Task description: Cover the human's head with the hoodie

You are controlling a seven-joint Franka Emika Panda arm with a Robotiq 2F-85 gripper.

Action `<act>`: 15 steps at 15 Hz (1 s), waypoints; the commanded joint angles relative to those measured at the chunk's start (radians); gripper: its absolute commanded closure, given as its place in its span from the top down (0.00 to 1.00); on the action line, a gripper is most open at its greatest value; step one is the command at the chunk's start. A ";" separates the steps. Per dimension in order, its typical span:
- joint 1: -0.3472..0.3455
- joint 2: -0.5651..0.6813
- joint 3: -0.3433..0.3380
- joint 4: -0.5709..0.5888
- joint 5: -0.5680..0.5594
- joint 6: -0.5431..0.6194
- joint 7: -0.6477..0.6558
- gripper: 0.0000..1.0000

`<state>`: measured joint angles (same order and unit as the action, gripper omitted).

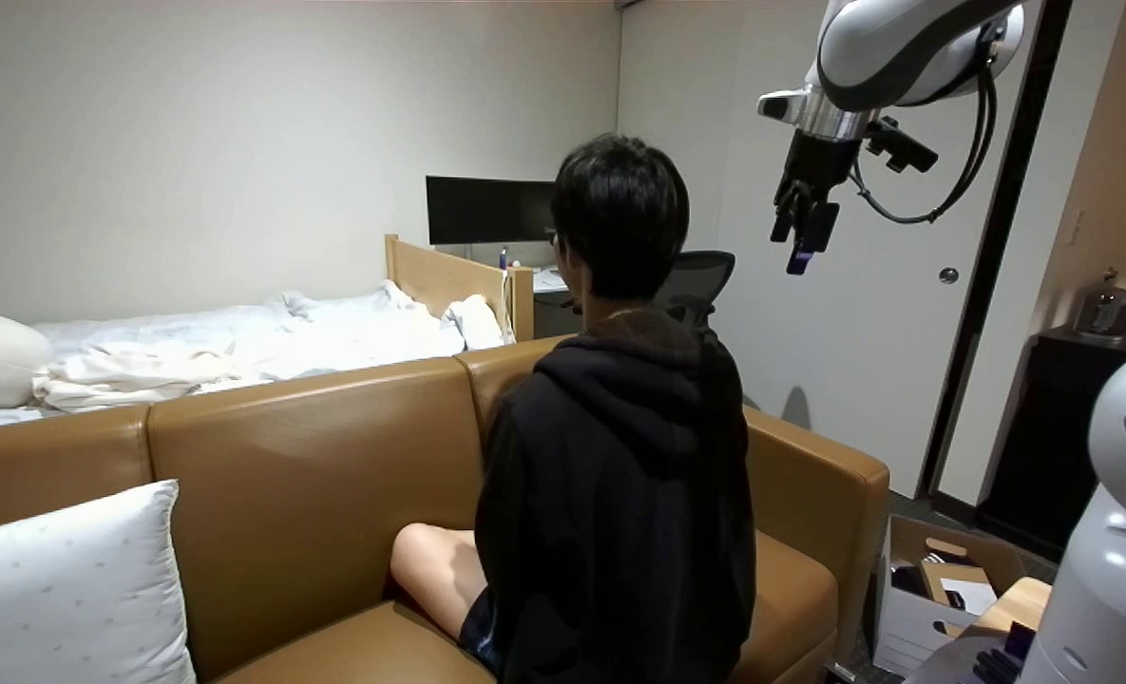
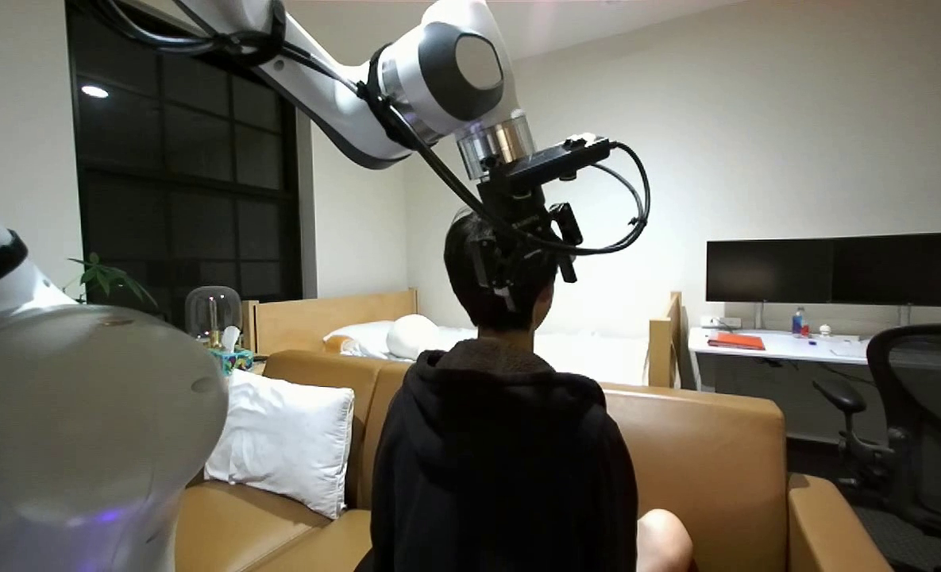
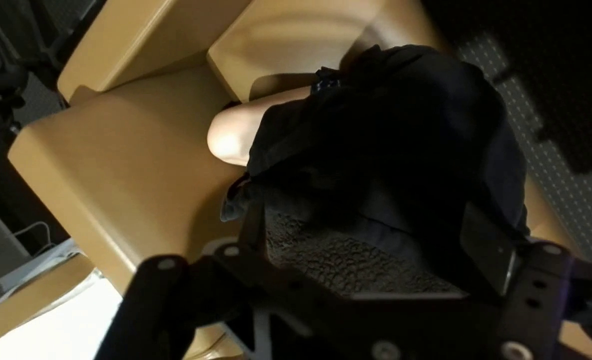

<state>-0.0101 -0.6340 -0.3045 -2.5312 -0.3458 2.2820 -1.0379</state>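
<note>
In an exterior view, the gripper [image 1: 798,237] hangs apart from the human's head [image 1: 620,209], rounded under thick black hair; the soft black hoodie [image 1: 620,541] is worn, its hood [image 1: 658,408] slumped below the nape, a smooth leather backrest [image 1: 315,446] beyond. In an exterior view, the gripper blocks part of that head. Wrist view: unclenched, jaws spread wide, pebbly brown lining [image 3: 340,255] showing between the fingers [image 3: 483,245]!

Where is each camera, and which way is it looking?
In an exterior view: behind the person's head, facing the bed; arm and gripper at upper right.
In an exterior view: also behind, facing a window and desk; the arm reaches from upper left.
Wrist view: on the arm, looking down at the hoodie, a knee and sofa; gripper along the bottom.
Both exterior views share the head, hoodie, sofa and bed.
</note>
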 commanded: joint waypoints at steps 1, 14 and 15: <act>0.010 0.024 -0.015 -0.014 -0.012 0.074 -0.180 1.00; -0.063 0.065 0.023 -0.002 0.004 0.136 -0.265 1.00; -0.065 0.068 0.024 -0.002 0.000 0.139 -0.265 1.00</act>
<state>-0.0507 -0.5707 -0.2957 -2.5346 -0.3549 2.4120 -1.2923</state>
